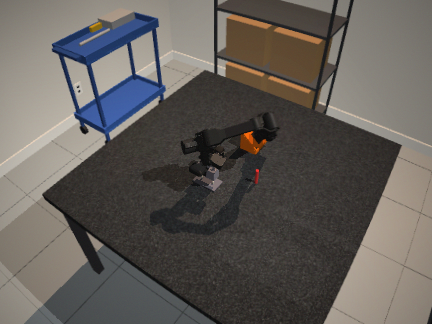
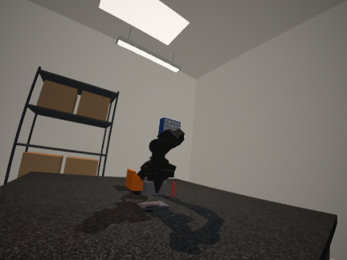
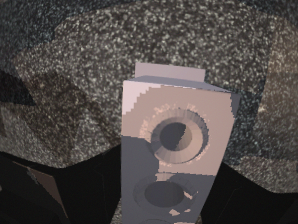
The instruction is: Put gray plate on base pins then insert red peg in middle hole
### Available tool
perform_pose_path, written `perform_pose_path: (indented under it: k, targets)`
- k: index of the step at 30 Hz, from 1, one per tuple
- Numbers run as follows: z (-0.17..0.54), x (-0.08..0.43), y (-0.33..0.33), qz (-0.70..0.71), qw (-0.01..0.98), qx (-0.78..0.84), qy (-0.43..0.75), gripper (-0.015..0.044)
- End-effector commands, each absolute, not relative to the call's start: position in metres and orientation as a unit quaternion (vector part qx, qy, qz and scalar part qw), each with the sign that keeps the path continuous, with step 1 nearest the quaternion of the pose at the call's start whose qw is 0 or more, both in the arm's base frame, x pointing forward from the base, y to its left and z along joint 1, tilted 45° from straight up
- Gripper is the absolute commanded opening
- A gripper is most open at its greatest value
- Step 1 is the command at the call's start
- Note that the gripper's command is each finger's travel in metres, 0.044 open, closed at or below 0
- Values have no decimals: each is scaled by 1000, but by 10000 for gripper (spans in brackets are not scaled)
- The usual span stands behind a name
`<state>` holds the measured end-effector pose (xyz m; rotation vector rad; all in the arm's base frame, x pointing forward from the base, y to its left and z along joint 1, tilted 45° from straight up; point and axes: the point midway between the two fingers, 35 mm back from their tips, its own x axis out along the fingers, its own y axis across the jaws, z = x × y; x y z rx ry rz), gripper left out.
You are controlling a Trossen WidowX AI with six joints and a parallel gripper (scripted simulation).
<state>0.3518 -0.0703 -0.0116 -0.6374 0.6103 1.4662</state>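
From above, the gripper [image 1: 210,172] is clamping the gray plate [image 1: 212,175] at frame centre over the base [image 1: 209,183]; the red peg [image 1: 257,176] is standing just right.

The exterior view is showing the plate above the base.

At the wrist, two holes are showing; no writing is legible.

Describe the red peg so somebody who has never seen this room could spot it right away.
Start at the big dark speckled table and find the black arm with the orange base near its middle. Just in front of that base, to the right of the gripper clamped on the gray plate, the red peg stands upright. It is the only small red thing there.
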Motion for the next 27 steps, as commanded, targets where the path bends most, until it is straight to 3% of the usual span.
perform_pose_path:
  k: [1,27]
  targets:
    - [-13,351,-71,648,654,-284,269,0]
    - [-27,351,-59,648,654,-283,269,0]
